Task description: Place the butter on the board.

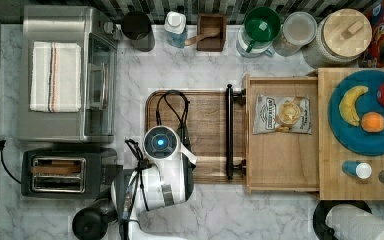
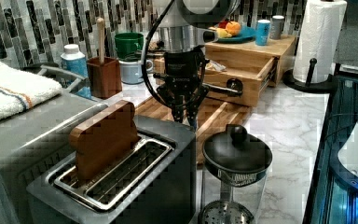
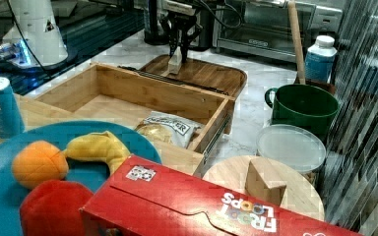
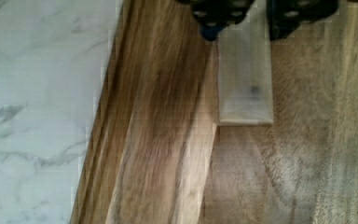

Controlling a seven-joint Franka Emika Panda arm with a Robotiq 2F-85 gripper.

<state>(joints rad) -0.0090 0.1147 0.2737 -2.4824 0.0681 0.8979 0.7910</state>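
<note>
Step in hand, judged from the scene: setting down and releasing the butter (image 4: 245, 79) on the board (image 4: 168, 154).

Butter block pale and long, standing between the fingers (image 4: 212, 21) in the wrist view, one finger on each long side, tips close against its flanks. Fingers narrow, closed around the butter. In the right view, butter (image 3: 175, 63) just below the gripper (image 3: 179, 46), lower end at or touching the board (image 3: 202, 73); contact not certain.

Board directly beneath the fingers; raised edge of the board to one side of them, marble surface (image 4: 37, 93) beyond that edge.

For a clean placement:
- Lower straight down until the butter bears fully on the flat wood; avoid the sloped rim.
- Keep the wrist vertical, to prevent tipping of the block on release.
- Open evenly and only slightly wider than the block, to avoid dragging it sideways.
- Lift straight up before any sideways travel.

Drawer handle (image 1: 229, 132) well beyond the fingers, no obstruction expected.
</note>
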